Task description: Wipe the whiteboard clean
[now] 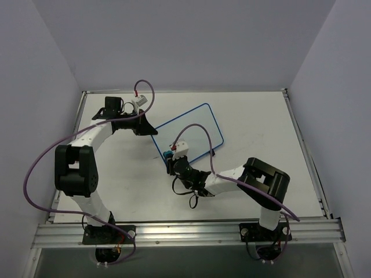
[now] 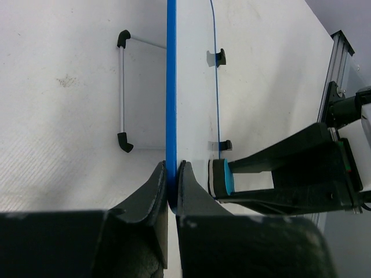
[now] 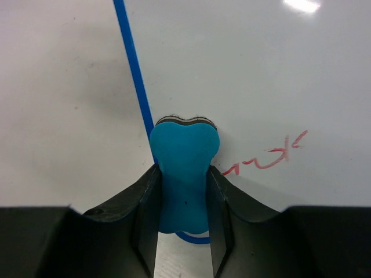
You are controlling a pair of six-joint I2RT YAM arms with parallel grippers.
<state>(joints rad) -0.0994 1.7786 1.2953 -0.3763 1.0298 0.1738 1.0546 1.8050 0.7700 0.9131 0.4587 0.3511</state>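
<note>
The whiteboard, white with a thin blue frame, lies tilted near the table's middle. My left gripper is shut on its blue edge at the board's left corner. My right gripper is shut on the blue bone-shaped eraser and presses its felt side onto the board's near left corner, by the frame. A short red scribble remains just right of the eraser. The eraser also shows in the left wrist view, against the board face.
The board's wire stand with black feet sticks out behind it in the left wrist view. Purple cables loop over both arms. The metal rail runs along the table's near edge; walls close in on three sides.
</note>
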